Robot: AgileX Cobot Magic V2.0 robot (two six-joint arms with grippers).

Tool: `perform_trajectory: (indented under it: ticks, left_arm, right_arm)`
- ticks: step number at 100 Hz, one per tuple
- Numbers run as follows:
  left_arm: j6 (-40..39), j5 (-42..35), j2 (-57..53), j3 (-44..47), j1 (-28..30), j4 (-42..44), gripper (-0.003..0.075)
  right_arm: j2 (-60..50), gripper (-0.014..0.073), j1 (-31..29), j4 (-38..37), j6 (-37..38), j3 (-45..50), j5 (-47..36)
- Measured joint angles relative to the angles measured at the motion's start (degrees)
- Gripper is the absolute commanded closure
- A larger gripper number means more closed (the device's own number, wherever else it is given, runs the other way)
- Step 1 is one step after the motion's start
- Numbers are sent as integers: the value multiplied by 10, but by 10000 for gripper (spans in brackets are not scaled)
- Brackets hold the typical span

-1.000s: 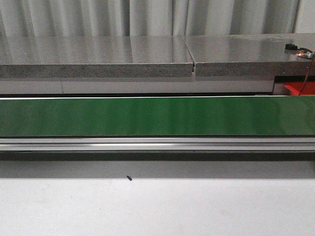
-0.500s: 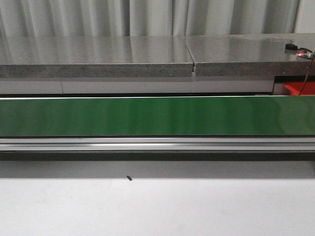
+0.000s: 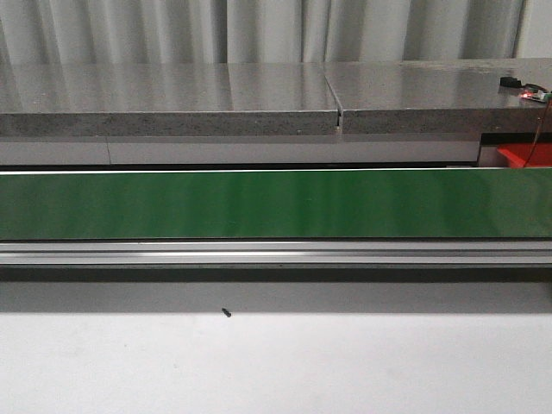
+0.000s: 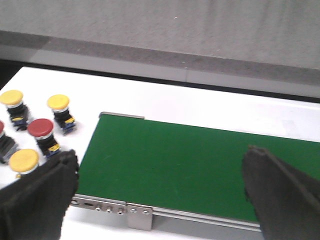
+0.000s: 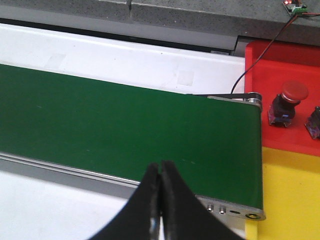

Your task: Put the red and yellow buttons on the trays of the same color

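Your left gripper (image 4: pixel 155 200) is spread above the belt (image 4: pixel 190 165), holding nothing; the right gripper (image 5: pixel 159 200) is pressed together, empty. You're at pickup: loose buttons (image 4: pixel 41 131) wait beside the belt's end, two buttons sit in the red tray (image 5: pixel 300 60). Reach left for one
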Motion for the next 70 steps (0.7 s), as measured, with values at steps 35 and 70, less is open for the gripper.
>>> perform_trajectory:
  ticks: [35, 70]
  left_arm:
    - [-9, 1, 268, -106, 152, 11, 82]
    - [-10, -2, 456, -176, 224, 11, 82]
  right_arm:
    - [0, 662, 0, 0, 0, 0, 0]
    - [0, 662, 0, 0, 0, 0, 0]
